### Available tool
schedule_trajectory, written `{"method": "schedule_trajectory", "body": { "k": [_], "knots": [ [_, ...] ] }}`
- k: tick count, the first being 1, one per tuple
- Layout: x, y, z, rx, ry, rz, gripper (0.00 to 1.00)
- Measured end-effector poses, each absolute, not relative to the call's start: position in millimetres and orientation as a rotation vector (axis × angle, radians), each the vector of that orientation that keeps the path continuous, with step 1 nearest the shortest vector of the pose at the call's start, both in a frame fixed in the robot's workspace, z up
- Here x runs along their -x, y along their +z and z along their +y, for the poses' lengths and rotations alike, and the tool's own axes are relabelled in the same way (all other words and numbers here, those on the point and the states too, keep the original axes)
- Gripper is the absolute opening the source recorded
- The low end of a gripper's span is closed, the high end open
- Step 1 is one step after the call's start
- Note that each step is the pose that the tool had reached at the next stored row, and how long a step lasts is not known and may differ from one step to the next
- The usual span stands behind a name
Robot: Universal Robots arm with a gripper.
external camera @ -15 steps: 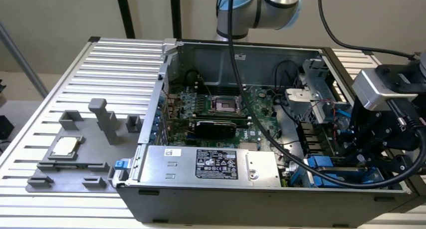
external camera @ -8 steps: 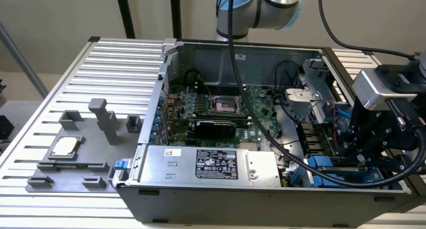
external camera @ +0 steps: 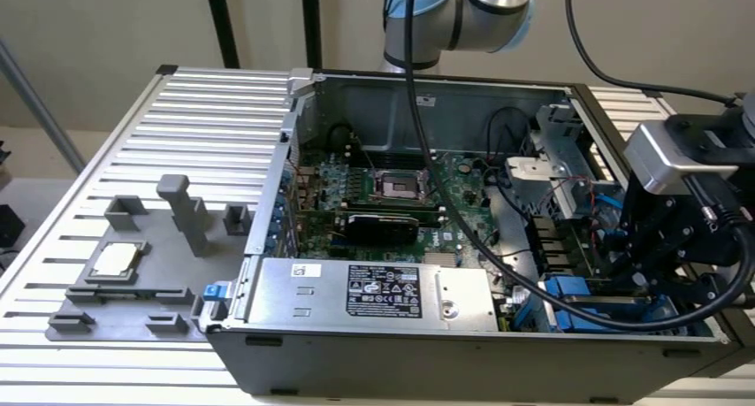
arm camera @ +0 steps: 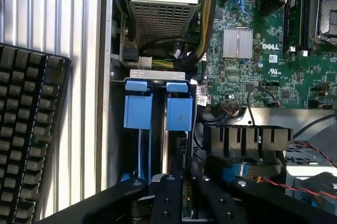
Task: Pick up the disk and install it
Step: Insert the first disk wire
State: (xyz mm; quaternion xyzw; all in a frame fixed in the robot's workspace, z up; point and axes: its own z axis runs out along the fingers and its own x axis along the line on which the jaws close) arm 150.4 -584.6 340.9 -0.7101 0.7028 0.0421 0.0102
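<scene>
Gripper (external camera: pixel 631 278) hangs low inside the open case (external camera: pixel 401 357), at the drive bay on the exterior view's right. Its fingers (arm camera: pixel 168 195) are nearly closed on the edge of the disk (arm camera: pixel 178 113), which stands on edge in the bay, just beside another blue carrier (arm camera: pixel 138 110). Near them lie the power supply (external camera: pixel 366 291) and motherboard (arm camera: pixel 274 60). A keyboard (arm camera: pixel 26 134) rests outside on the table (external camera: pixel 177 114).

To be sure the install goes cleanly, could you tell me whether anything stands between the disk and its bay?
Nothing visible does. The disk stands on edge in the bay, beside a second blue carrier, with the gripper at its end; the cables lie beyond the bay's rim.
</scene>
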Motion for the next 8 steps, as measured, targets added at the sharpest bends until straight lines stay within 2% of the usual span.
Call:
{"method": "schedule_trajectory", "body": {
  "k": [8],
  "knots": [
    [-150.6, 339.9, -584.1, 2.203, 0.131, 2.206, 0.16]
  ]
}}
